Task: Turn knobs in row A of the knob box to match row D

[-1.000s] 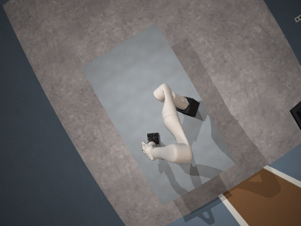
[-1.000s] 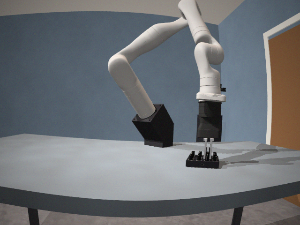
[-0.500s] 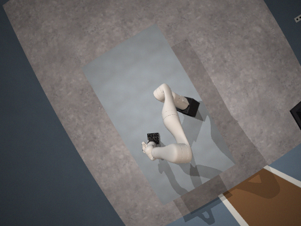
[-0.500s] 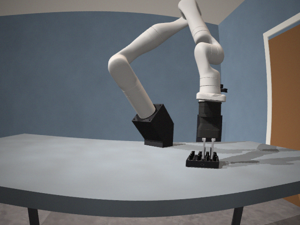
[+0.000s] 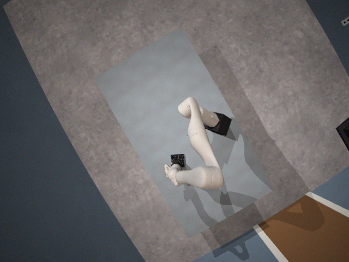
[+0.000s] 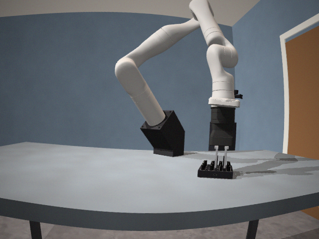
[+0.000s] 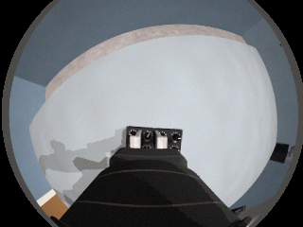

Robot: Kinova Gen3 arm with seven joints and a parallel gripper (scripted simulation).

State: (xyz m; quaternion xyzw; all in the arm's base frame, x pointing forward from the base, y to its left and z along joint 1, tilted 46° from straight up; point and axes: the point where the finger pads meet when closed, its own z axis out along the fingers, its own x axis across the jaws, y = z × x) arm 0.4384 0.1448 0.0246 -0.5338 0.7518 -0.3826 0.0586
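Note:
The black knob box (image 6: 215,171) stands on its feet on the grey-blue table, with its socket side facing the exterior camera. It also shows in the top view (image 5: 177,160) and in the wrist view (image 7: 154,138). My gripper (image 6: 221,164) hangs straight down over the box. Its two pale fingers reach down among the knobs, one on each side of a single knob. The fingers stand apart, so the gripper is open. In the wrist view the fingertips straddle that knob. The knob lines and printed names are too small to read. In the top view the wrist hides the gripper.
The arm's black base (image 6: 164,137) stands on the table behind and to the left of the box. The forearm (image 5: 203,176) reaches over the table beside the box. A door (image 6: 302,92) is at the right.

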